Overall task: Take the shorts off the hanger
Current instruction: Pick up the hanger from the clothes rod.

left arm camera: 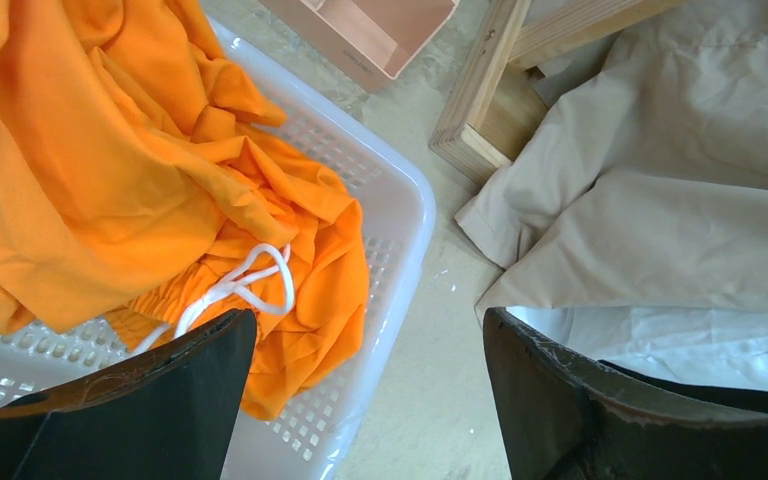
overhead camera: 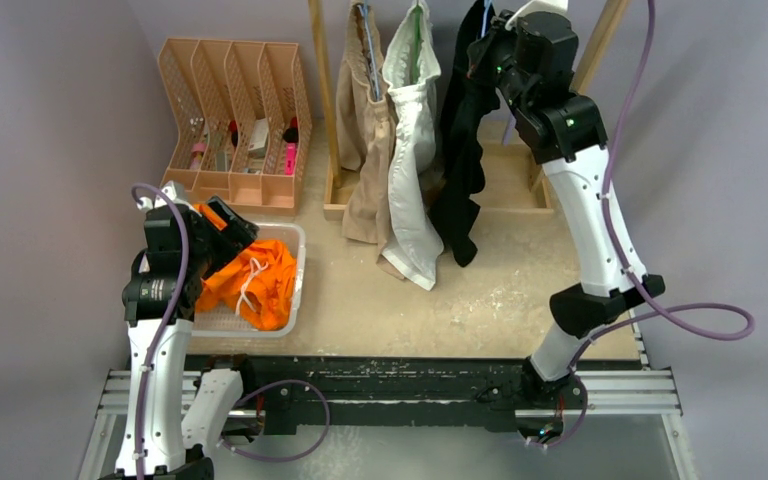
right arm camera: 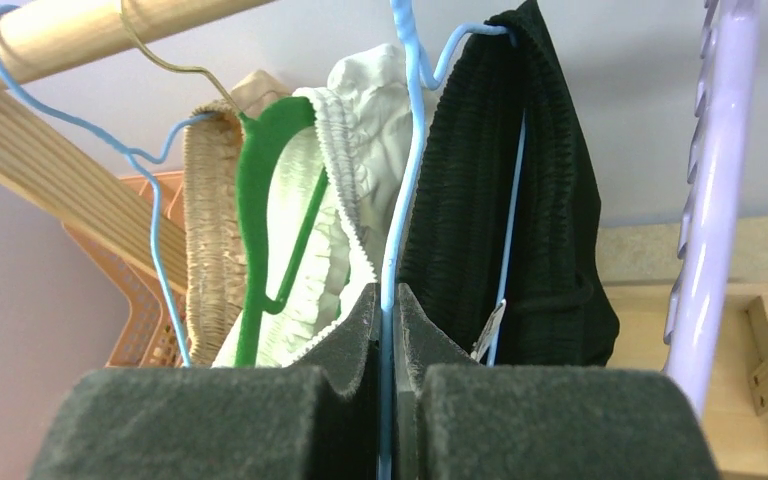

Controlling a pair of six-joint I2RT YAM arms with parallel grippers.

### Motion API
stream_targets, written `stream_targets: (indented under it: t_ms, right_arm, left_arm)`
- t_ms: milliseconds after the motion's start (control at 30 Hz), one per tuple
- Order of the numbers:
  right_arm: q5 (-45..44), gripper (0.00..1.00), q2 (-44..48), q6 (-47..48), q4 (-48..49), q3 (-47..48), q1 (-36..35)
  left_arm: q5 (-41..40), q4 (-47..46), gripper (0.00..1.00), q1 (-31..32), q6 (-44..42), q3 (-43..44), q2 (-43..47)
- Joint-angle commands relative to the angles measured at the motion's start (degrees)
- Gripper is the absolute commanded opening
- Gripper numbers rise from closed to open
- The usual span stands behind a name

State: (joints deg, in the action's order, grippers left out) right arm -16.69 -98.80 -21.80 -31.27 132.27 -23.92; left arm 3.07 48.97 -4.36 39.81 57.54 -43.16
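Note:
The orange shorts lie bunched in a white basket, white drawstring on top. My left gripper hovers over the basket's right rim, open and holding nothing. On the rack hang the beige shorts, the white shorts on a green hanger, and the black shorts on a blue wire hanger. My right gripper is up at the rod, shut on that blue hanger's wire just left of the black waistband.
A wooden rack with a rod carries the hangers. A peach file organizer with small items stands at the back left. The basket rim lies close to the rack's base corner. A purple hanger hangs right of the black shorts.

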Motion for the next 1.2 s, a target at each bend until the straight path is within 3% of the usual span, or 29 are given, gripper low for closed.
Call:
stream_targets:
  t_ms: [0,267,600,767,900,1000,1100,1167]
  right_arm:
    - [1.9,0.00,3.8,1.4,7.3,-0.6,0.4]
    - [6.8,0.00,9.5,0.5,5.7,-8.3,0.4]
    - [15.0,0.00,25.8,-2.6,5.5,-28.6,0.4]
    - [21.0,0.00,34.3,-4.4,5.2,-39.8,0.4]
    - [24.7,0.00,40.7,-5.6,4.5,-47.9,0.4]
    - [26.8,0.00,44.8,-6.9,3.5,-53.8,0.4]
    - [27.5,0.00,48.8,-8.5,2.1,-59.7,0.4]
    - [28.1,0.00,51.9,-10.7,2.6,-64.5,0.4]
  left_arm:
    - [2.6,-2.2,0.83,0.0,-0.7,2.5,0.1]
    - [8.5,-5.0,0.85,0.0,-0.6,2.6,-0.4]
    - [15.2,-8.1,0.86,1.3,0.7,2.6,-2.9]
    - [12.6,-9.2,0.86,8.4,2.0,2.5,-4.8]
    - [1.1,-8.3,0.86,18.3,4.3,3.1,-4.6]
    - [4.6,-12.1,0.85,19.6,6.7,0.7,-4.2]
    - [4.9,-13.0,0.73,23.4,6.9,0.2,-6.1]
    - [2.8,-12.9,0.70,26.9,6.3,0.8,-6.9]
